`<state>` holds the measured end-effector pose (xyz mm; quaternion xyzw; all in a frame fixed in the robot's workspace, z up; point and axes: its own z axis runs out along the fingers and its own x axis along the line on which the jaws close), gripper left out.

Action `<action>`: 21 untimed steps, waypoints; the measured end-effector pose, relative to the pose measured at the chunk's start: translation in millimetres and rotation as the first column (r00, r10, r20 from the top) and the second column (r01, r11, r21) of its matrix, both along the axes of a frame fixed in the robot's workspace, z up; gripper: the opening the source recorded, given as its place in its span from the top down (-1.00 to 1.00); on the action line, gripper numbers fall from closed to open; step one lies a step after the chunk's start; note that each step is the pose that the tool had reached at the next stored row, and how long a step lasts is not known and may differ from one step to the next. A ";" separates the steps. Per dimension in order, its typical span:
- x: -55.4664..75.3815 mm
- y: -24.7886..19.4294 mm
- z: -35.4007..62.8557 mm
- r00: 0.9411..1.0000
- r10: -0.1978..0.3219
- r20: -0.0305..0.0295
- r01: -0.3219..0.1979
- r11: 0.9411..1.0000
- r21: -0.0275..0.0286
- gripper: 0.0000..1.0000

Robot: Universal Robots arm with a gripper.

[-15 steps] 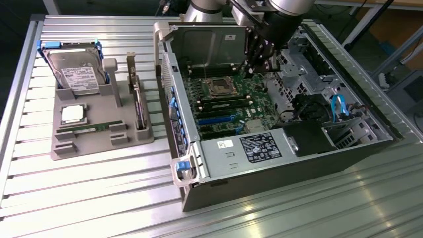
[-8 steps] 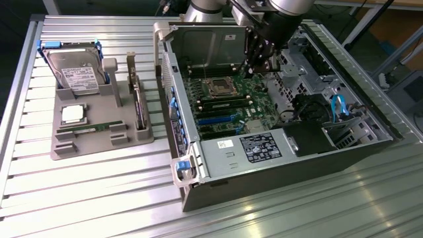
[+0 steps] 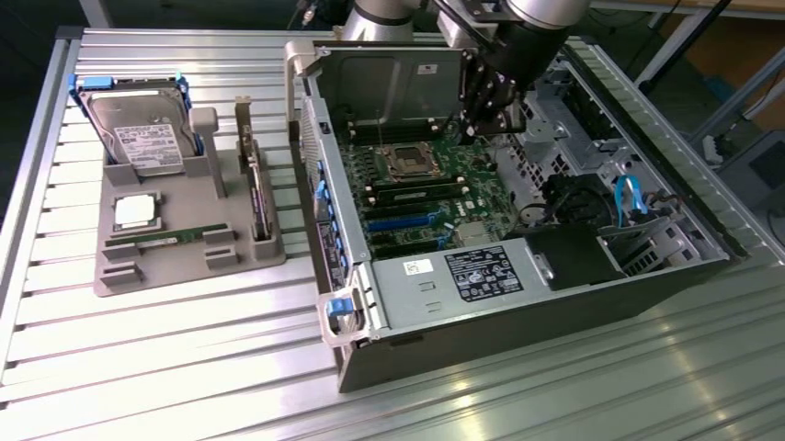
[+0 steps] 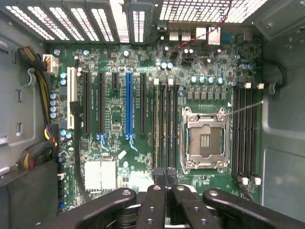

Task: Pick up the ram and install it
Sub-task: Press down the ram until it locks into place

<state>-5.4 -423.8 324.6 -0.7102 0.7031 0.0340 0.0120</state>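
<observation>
Seemingly already slotted, the ram [image 4: 157, 125] stands on edge in the memory slots just beside the empty CPU socket [image 4: 205, 139], its long axis parallel to the socket's side. The gripper [image 4: 165, 177], fingers pressed together on nothing, hangs over one end of those slots, so the stick runs straight away from it. A second stick [image 3: 172, 237] stands on edge in the grey tray [image 3: 184, 276], well apart from the socket

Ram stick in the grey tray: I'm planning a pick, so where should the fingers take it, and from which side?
Take the ram stick at its bare middle, between the two end blocks of the tray, fingers on its flat faces, coming from above: it seems to stand on edge with ends boxed in.
</observation>
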 end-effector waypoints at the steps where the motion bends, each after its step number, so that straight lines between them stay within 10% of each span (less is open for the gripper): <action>1: 4.9 0.0 -0.1 1.000 0.000 0.000 0.000 1.000 0.000 0.80; 9: 29.9 0.0 0.0 1.000 0.000 0.000 0.000 1.000 0.000 0.80; 21: 30.7 0.0 -13.3 1.000 0.000 0.007 0.000 1.000 0.000 0.80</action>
